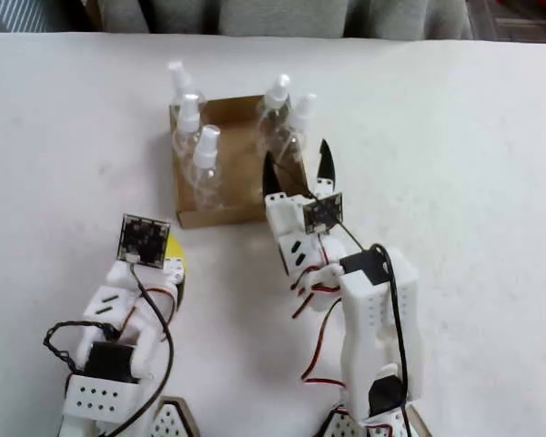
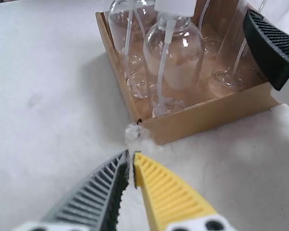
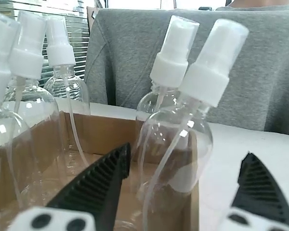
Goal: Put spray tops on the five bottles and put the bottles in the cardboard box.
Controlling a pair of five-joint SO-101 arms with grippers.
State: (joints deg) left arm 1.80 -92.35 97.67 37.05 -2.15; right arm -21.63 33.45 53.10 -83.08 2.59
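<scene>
The cardboard box (image 1: 220, 211) stands at mid-table, holding clear bottles with white spray tops upright. Three bottles (image 1: 205, 162) line its left side and two bottles (image 1: 296, 123) its right. My right gripper (image 1: 298, 171) is open at the box's near right corner, its black fingers (image 3: 98, 185) either side of the nearest bottle (image 3: 176, 144) without touching it. My left gripper (image 2: 131, 157) is shut and empty, its tips low over the table just short of the box's near left corner (image 2: 139, 120). From above, the left gripper (image 1: 175, 253) lies mostly under its camera board.
A small clear scrap (image 2: 133, 132) lies on the table against the box corner. The right gripper's black finger (image 2: 272, 48) overhangs the box's near wall. Bare white table (image 1: 455, 137) spreads to both sides. Grey fabric (image 3: 260, 67) lies behind the far edge.
</scene>
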